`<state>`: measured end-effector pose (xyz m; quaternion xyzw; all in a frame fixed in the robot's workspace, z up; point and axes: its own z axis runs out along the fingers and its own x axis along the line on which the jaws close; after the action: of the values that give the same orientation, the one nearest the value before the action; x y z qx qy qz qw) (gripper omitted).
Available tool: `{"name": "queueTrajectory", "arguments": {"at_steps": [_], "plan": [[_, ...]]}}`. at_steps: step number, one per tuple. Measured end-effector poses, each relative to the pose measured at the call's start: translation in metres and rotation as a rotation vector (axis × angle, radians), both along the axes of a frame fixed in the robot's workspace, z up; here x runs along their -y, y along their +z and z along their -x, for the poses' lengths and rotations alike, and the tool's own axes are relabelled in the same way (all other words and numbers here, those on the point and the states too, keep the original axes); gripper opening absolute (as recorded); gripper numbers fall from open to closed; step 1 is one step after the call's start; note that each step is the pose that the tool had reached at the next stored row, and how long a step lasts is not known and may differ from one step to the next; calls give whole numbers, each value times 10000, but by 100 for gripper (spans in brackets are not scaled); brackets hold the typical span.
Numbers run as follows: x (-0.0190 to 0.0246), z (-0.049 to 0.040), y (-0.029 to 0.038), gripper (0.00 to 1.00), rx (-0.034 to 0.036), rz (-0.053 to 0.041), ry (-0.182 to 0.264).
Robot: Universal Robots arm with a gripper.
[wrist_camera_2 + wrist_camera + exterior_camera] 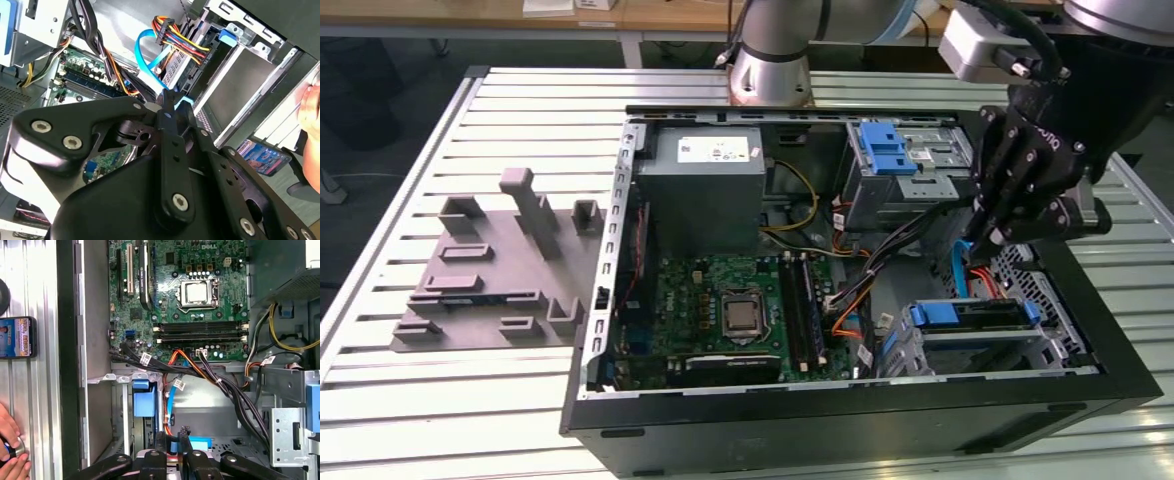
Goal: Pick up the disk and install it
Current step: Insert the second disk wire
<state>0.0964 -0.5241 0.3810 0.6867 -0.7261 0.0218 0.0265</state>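
The disk (981,312) lies flat in the lower drive bay at the exterior view's right, inside the open computer case (854,425). Its blue carrier frame shows at both ends. In the first wrist view the blue end of the disk (144,405) sits in the bay beside the case wall. My gripper (978,243) hangs just above and behind that bay, among the cables. It is slightly open, with its black fingers (160,440) drawn close together and nothing held. In the second wrist view the gripper (167,96) points down at the case floor.
A grey power supply (707,170) and a silver drive cage with a blue latch (901,150) fill the case's far side. The motherboard (727,310) lies in the middle. A blue data cable (147,50) and black cable bundles (220,385) run close by. A hand (10,450) rests outside.
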Motion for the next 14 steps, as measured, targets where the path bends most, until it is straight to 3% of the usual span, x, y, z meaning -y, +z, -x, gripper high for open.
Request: {"name": "queueTrajectory", "arguments": {"at_steps": [14], "plan": [[-3,1,-99,24,50,297,-1]]}}
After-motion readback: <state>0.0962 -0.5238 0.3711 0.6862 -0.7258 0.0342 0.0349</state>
